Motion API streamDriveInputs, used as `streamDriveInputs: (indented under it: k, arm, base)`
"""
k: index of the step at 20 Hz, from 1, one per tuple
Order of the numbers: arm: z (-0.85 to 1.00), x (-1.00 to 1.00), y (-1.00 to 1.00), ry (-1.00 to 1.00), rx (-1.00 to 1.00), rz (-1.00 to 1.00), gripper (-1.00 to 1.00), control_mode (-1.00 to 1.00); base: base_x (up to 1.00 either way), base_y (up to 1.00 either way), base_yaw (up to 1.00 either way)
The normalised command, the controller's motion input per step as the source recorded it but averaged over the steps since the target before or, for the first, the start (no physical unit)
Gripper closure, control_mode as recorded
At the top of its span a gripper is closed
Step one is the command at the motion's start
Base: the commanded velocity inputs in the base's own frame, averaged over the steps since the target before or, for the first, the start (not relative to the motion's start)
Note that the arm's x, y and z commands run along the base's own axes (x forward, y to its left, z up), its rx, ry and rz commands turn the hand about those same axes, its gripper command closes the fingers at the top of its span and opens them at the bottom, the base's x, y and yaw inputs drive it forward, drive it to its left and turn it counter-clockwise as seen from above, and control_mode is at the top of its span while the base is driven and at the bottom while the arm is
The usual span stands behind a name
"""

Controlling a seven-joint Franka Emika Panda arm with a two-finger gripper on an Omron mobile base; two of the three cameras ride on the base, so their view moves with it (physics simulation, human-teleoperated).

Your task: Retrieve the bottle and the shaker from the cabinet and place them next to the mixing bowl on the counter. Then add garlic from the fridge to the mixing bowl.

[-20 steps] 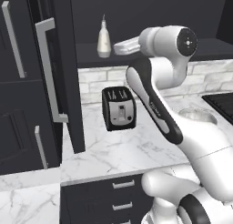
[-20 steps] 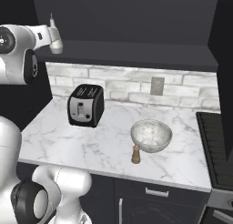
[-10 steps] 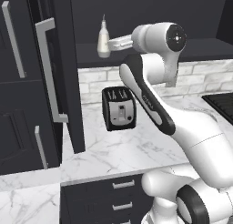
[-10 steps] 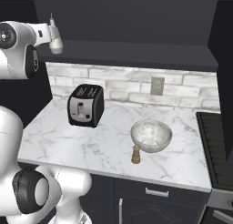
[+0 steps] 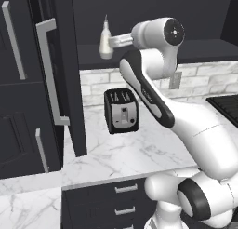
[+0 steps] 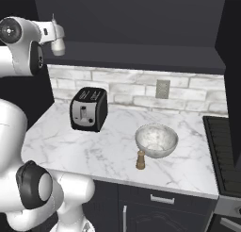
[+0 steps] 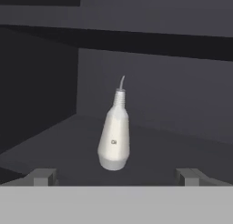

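1. One bottle stands upright on the dark shelf inside the cabinet, its long axis vertical and its thin nozzle pointing straight up, leaning very slightly.
2. One gripper faces the bottle from the front, its two fingers spread wide to either side, holding nothing and not touching the bottle.
3. From the base views, the bottle sits at the shelf's front edge, right at the end of the arm's wrist.
4. One cabinet door hangs open, its long grey bar handle running vertically.
5. On the counter below: one toaster, one bowl, and one shaker.
6. The shaker stands upright just in front of the bowl, close beside it.
7. The toaster stands well to the left of the bowl.
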Motion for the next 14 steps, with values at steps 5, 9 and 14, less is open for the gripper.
streamDriveInputs:
  k: [5,9,14]
  arm:
    - [0.00,0.40,0.00,0.00,0.05,0.00,-1.00,-1.00]
    - [0.00,0.35,0.00,0.00,0.03,0.00,-1.00,-1.00]
    - [0.01,0.29,0.04,0.00,0.01,0.00,-1.00,-1.00]
  base:
    - [0.00,0.00,0.00]
    - [0.00,0.00,0.00]
    - [0.00,0.00,0.00]
